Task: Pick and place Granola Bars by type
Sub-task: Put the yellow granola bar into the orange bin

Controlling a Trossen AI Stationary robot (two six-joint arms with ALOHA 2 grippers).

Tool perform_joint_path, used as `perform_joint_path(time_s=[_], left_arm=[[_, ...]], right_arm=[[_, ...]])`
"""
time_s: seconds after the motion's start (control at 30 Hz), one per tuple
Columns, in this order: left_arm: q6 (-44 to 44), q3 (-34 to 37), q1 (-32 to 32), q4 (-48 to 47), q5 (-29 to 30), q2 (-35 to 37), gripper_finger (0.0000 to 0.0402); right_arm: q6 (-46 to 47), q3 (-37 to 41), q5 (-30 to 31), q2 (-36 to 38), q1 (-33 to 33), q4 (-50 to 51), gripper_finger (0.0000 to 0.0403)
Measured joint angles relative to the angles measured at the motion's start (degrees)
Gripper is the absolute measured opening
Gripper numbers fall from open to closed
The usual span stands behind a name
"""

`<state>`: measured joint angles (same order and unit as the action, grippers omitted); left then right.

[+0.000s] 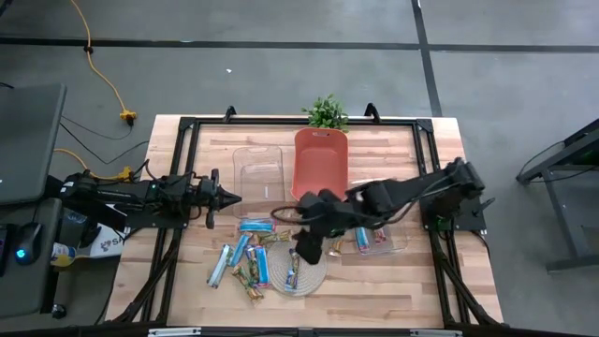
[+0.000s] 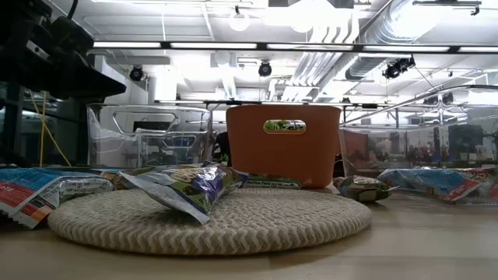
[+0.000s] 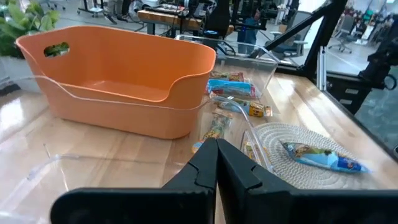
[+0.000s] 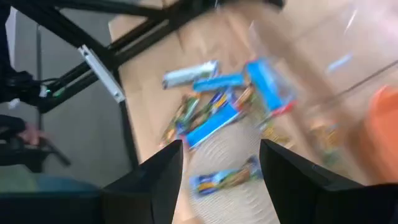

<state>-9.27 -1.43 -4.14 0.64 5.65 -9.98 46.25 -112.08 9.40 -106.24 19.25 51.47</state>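
Observation:
Several granola bars in light blue and green-brown wrappers lie flat on the wood near the table's near edge [image 1: 241,251], [image 4: 214,84]. One blue-and-green bar [image 1: 293,271] [image 4: 227,178] [image 2: 187,187] [image 3: 320,157] rests on the round woven mat [image 1: 309,281]. My right gripper [image 1: 305,251] [image 4: 221,148] hangs open above the mat and that bar and touches nothing. My left gripper [image 1: 230,198] [image 3: 216,155] is shut and empty. It waits over the table's left part, pointing toward the bins.
An orange bin [image 1: 321,164] [image 2: 284,144] [image 3: 118,81] and a clear bin [image 1: 259,173] [image 2: 148,136] stand at the far side. A clear tray [image 1: 382,243] right of the mat holds a few bars. A small plant [image 1: 327,112] stands at the far edge.

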Motion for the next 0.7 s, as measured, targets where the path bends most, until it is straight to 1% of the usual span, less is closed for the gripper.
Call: perform_joint_path(time_s=[0.07,0.2,0.4,0.53,0.7], left_arm=[[-1.2,0.0,0.0,0.0,0.0,0.0,0.0001],[-4.2,0.0,0.0,-0.1,0.0,0.0,0.0001],[-13.2,0.0,0.0,-0.5,-0.3,0.0,0.0001],[-19.5,0.0,0.0,-0.6,-0.3,0.0,0.0001],[-26.4,0.0,0.0,-0.6,-0.3,0.0,0.0001]], right_arm=[[3.8,-1.5,-2.0,-2.2,0.7,0.6,0.0197],[12.6,-1.9,-4.2,-5.3,2.5,1.4,0.0197],[29.3,0.5,-6.1,-7.8,6.7,5.8,0.0197],[42.1,3.9,-4.3,-8.7,10.3,6.1,0.0197],[56.4,11.2,-0.8,-8.7,14.0,5.1,0.0197]])
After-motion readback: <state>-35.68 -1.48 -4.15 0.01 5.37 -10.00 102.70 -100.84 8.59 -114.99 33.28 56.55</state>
